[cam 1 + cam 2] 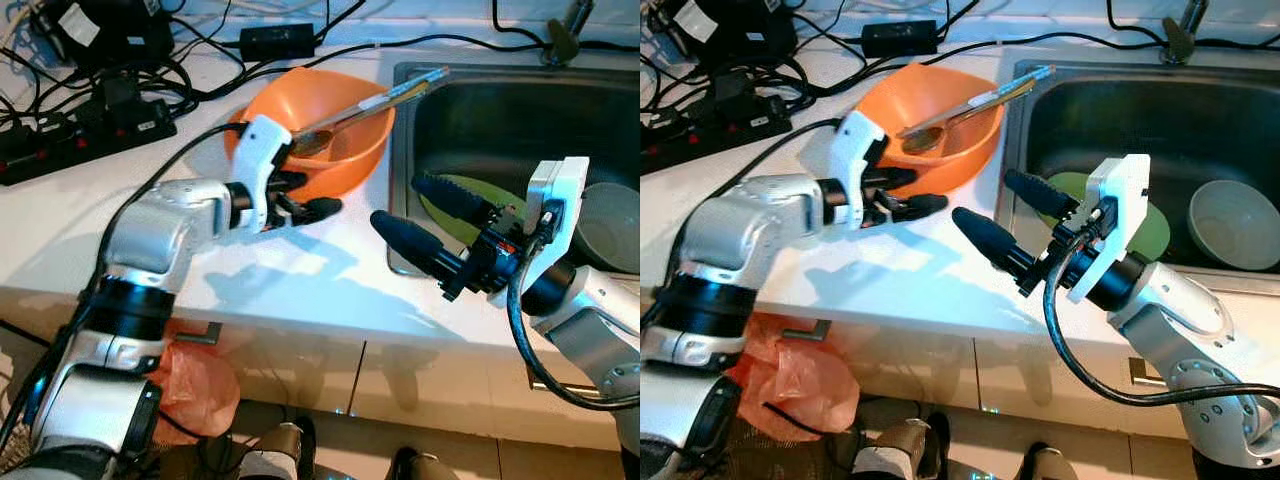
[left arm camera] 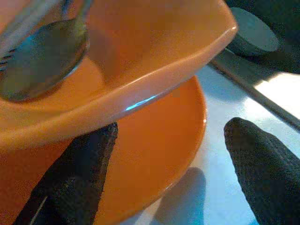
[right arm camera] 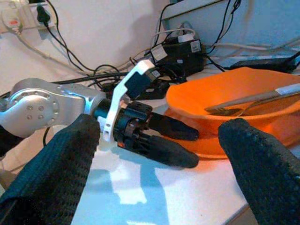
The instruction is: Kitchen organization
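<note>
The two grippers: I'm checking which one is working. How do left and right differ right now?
The left gripper reaches to the orange bowl on the counter, one finger under its rim; the right gripper hovers at the sink edge, touching nothing. The right's fingers are spread wider. Both are open.

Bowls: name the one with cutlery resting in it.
The orange bowl on the countertop, beside the left gripper; a spoon lies inside. The green bowl and grey bowl sit in the sink.
</note>
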{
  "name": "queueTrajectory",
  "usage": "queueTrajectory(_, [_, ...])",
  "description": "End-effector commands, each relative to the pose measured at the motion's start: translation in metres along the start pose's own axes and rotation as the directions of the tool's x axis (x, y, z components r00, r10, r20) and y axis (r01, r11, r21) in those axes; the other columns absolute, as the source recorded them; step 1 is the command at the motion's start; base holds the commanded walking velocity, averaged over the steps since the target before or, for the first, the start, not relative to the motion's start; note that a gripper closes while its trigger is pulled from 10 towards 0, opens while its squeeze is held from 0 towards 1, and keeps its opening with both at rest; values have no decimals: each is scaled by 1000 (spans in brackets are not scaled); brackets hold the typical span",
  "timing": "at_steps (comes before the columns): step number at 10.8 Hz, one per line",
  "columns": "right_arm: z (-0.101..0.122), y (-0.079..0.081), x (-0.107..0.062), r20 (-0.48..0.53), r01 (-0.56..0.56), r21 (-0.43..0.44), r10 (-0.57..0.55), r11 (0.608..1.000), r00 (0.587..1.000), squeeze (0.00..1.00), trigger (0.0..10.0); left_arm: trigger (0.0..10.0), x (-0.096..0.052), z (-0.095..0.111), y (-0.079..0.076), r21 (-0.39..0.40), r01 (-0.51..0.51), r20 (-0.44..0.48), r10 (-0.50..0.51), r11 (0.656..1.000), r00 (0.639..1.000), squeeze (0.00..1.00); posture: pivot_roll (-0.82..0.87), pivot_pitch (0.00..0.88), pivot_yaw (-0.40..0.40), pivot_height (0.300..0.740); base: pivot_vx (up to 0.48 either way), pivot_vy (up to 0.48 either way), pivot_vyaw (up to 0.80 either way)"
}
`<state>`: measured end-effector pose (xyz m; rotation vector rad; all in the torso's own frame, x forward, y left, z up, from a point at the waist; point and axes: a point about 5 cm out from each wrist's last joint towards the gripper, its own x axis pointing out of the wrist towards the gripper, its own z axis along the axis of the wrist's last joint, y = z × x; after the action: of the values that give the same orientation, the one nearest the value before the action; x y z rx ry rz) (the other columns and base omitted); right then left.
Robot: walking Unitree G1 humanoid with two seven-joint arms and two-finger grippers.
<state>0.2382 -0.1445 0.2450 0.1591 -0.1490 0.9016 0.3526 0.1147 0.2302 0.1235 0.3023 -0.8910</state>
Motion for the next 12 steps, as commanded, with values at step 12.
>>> queueTrajectory(12, [8,1,-1,1,-12,-27,12,1000,1000,0,10000,10000,17,-30,-58,-123,272,-162,-290,954,943,0,94,193,80,740,0,0,0])
